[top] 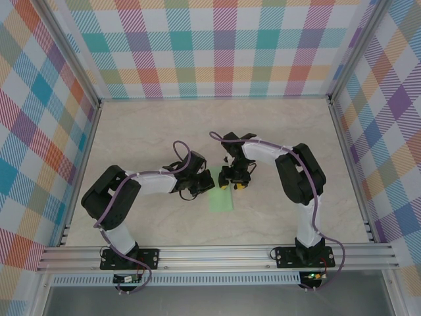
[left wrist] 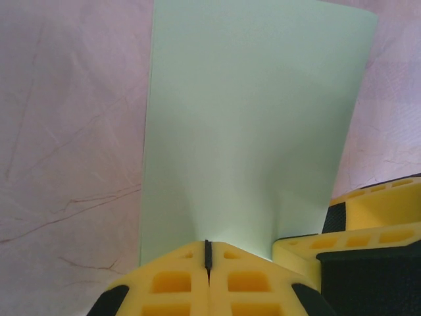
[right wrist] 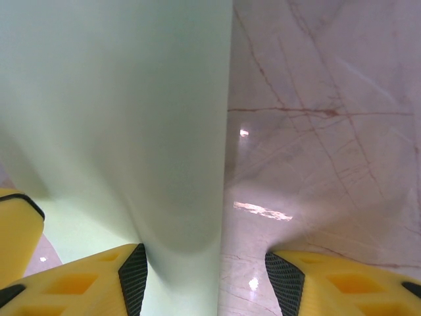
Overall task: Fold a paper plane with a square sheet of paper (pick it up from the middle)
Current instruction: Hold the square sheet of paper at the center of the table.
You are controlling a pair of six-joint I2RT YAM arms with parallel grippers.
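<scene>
The pale mint-green sheet of paper (top: 222,199) lay near the middle of the marble-patterned table (top: 145,131), where the two arms met. From above it showed as a narrow strip running near to far.

The left gripper (left wrist: 208,258) was closed on the sheet. Its yellow fingers were pressed together on one edge, and the paper curved up and away from them, smooth and unmarked. One yellow finger (left wrist: 378,217) of the other claw sat just beside it on the right.

The right gripper (right wrist: 207,280) stood with its jaws apart and clamped nothing. In the right wrist view the sheet ran down along the inner side of its left finger (right wrist: 85,283). Bare table showed across the rest of the gap. Whether that finger touched the paper could not be told.
</scene>
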